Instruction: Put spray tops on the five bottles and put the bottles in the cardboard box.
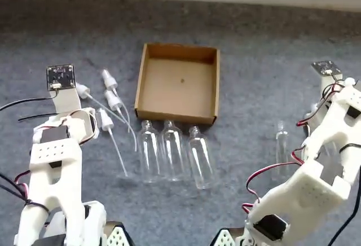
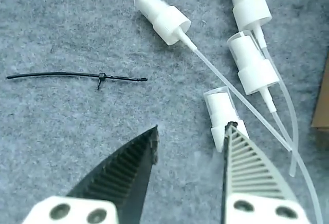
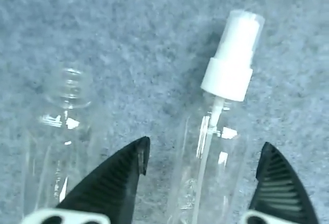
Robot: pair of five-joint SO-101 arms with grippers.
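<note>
We take the cardboard box (image 1: 140, 82) as our mark. It sits open-topped on the grey carpet (image 1: 265, 48), which runs on past its far wall and its right wall. Just beside its near wall three uncapped bottles (image 1: 172, 150) lie side by side, necks toward the box, between it and the arms. Left of the box four spray tops (image 2: 252, 62) lie loose, their thin tubes crossing. The left gripper (image 2: 191, 130) hangs over them with jaws spread, its grey fingertip just beside the nearest top (image 2: 222, 112). A black cable tie (image 2: 77, 76) lies farther left of the box. Well to the box's right, the right gripper (image 3: 205, 144) is spread wide astride a capped bottle (image 3: 208, 175) — we cannot tell whether either finger touches it. A fifth bottle (image 3: 64, 126), neck bare, lies just beside that one.
</note>
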